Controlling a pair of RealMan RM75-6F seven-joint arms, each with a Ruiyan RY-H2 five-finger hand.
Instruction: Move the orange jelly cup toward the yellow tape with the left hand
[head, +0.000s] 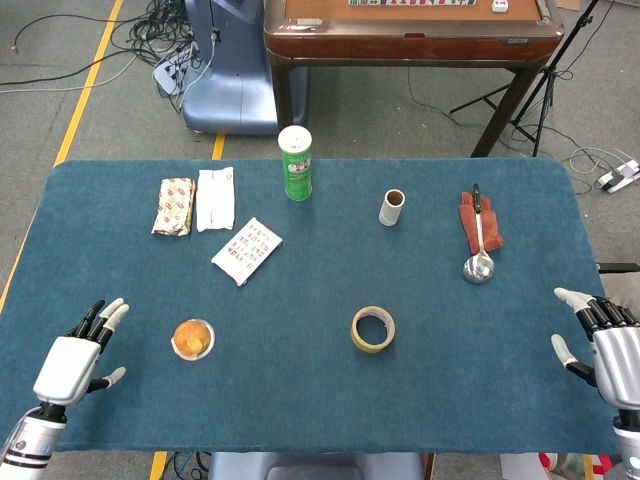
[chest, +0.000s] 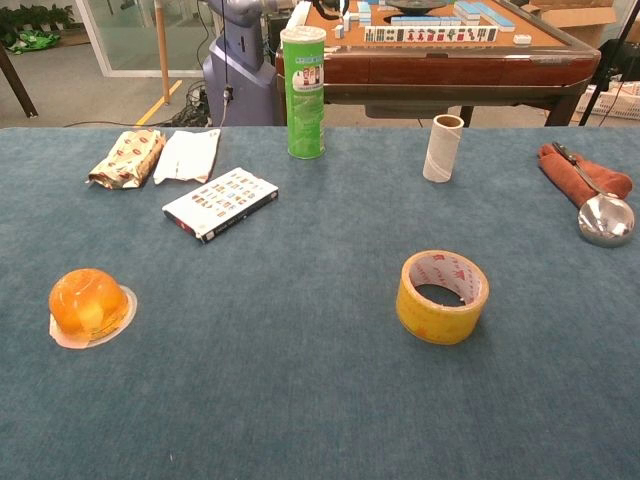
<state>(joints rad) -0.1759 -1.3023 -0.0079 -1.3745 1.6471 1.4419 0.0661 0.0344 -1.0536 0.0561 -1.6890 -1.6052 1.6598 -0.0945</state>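
Observation:
The orange jelly cup (head: 193, 339) (chest: 88, 304) sits on the blue table near the front left. The yellow tape roll (head: 373, 329) (chest: 442, 296) lies flat to its right, near the middle front. My left hand (head: 75, 360) hovers at the front left corner, left of the cup and apart from it, fingers spread and holding nothing. My right hand (head: 610, 350) is at the front right edge, fingers apart and empty. Neither hand shows in the chest view.
At the back stand a green canister (head: 295, 163) and a cardboard tube (head: 392, 207). Two snack packets (head: 174, 206) (head: 215, 198) and a printed box (head: 247, 249) lie at the back left. A ladle (head: 478, 262) rests on a red cloth (head: 485, 224) at the right.

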